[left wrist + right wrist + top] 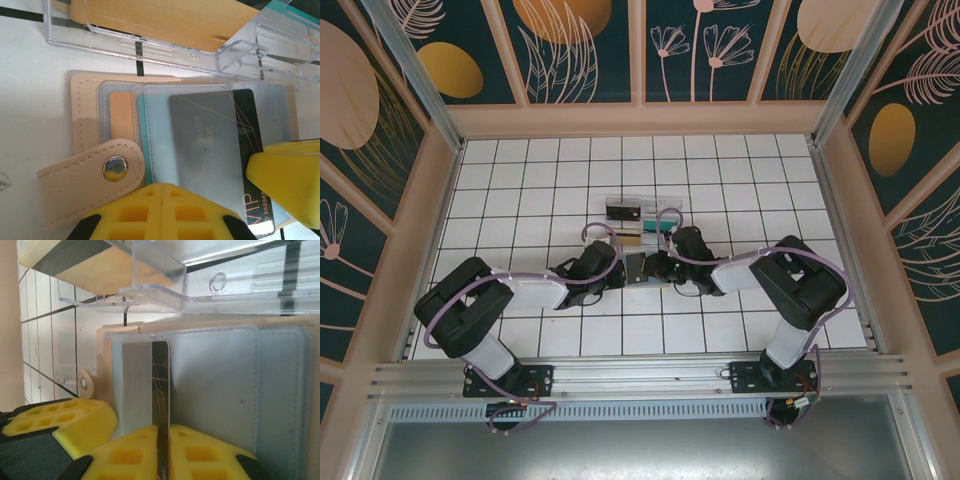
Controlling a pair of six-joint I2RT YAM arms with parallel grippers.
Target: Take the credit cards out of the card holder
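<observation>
right gripper [162, 455] closing on a credit card [142, 390], left gripper [164, 205] closed on the card holder [82, 115], which might drag along if unpinned

Grey-and-black plastic credit card [202, 150]: lower end hidden behind yellow fingers [150, 195]; lettering blurred.
Clear plastic tray [235, 57]: cut by top edge.

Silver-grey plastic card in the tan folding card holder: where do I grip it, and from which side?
Pinch the exposed long edge of the silver-grey plastic card, coming from the right arm's side: it lies flat, the rest tucked in a slot of the tan folding card holder. The right gripper is closing on that edge.
</observation>
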